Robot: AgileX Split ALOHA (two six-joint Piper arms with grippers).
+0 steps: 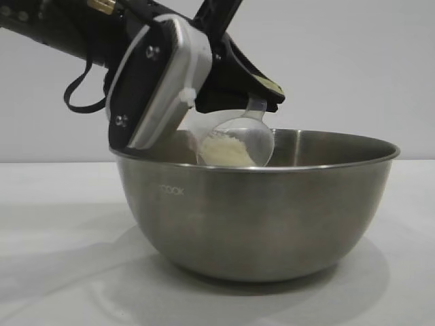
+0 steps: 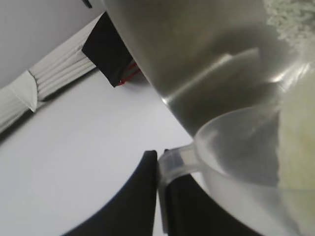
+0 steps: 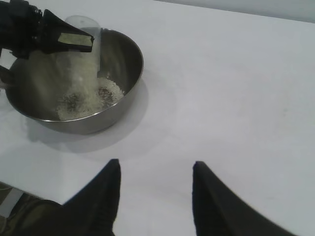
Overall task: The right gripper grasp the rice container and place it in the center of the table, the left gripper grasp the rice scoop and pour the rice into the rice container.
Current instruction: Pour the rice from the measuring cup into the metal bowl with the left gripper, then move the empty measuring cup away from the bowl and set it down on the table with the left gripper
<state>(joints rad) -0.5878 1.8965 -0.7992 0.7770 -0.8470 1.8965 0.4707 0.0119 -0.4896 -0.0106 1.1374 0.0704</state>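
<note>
The steel rice container (image 1: 272, 210) stands on the white table (image 1: 47, 244); it also shows in the right wrist view (image 3: 118, 54) with rice (image 3: 93, 101) heaped on its bottom. My left gripper (image 1: 262, 92) is shut on the handle of the translucent rice scoop (image 1: 234, 142) and holds it tipped over the bowl's rim, with rice (image 1: 224, 151) at its mouth. In the left wrist view the left gripper (image 2: 160, 160) pinches the scoop's handle (image 2: 179, 160). My right gripper (image 3: 156, 169) is open and empty above bare table, apart from the bowl; it is out of the exterior view.
A light grey wall (image 1: 353, 68) stands behind the table. In the left wrist view a black block with a red cable (image 2: 110, 49) and a white ribbed strip (image 2: 44, 76) lie at the table's far side.
</note>
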